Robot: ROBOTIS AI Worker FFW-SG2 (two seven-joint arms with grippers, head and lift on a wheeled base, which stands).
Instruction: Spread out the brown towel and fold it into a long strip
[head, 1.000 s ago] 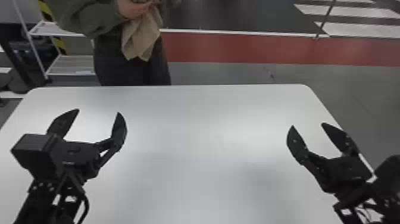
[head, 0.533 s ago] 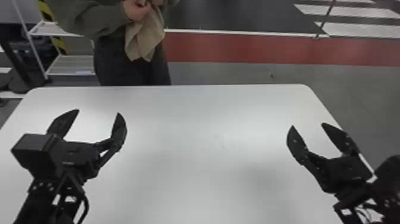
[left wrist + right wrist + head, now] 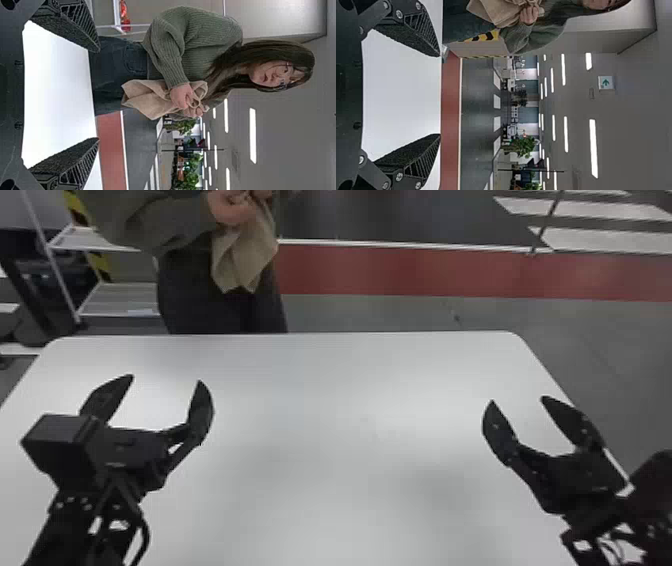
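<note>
Awaiting brown cloth towel [image 3: 244, 257] in person's hands [image 3: 233, 208], presumably: black left gripper [image 3: 165, 379], black right gripper [image 3: 518, 399] wide over white table [image 3: 340, 490].

1. Towel [image 3: 242, 257]: soft cloth, matt, creased.
2. Worktop [image 3: 340, 450]: smooth, with a faint, diffuse sheen.
3. Left gripper [image 3: 165, 379]: inner pads [image 3: 59, 27] matt, rough, grainy; ribbed finger sides look like plastic.
4. Right gripper [image 3: 518, 400]: same grainy, matt pads [image 3: 403, 37]; screw heads [image 3: 399, 14] metallic, slightly shiny.
5. Person's sweater [image 3: 206, 33]: ribbed knit, matt.
6. Trousers [image 3: 115, 71]: denim-like cloth, matt.
7. Floor [image 3: 610, 365]: smooth, dull.
</note>
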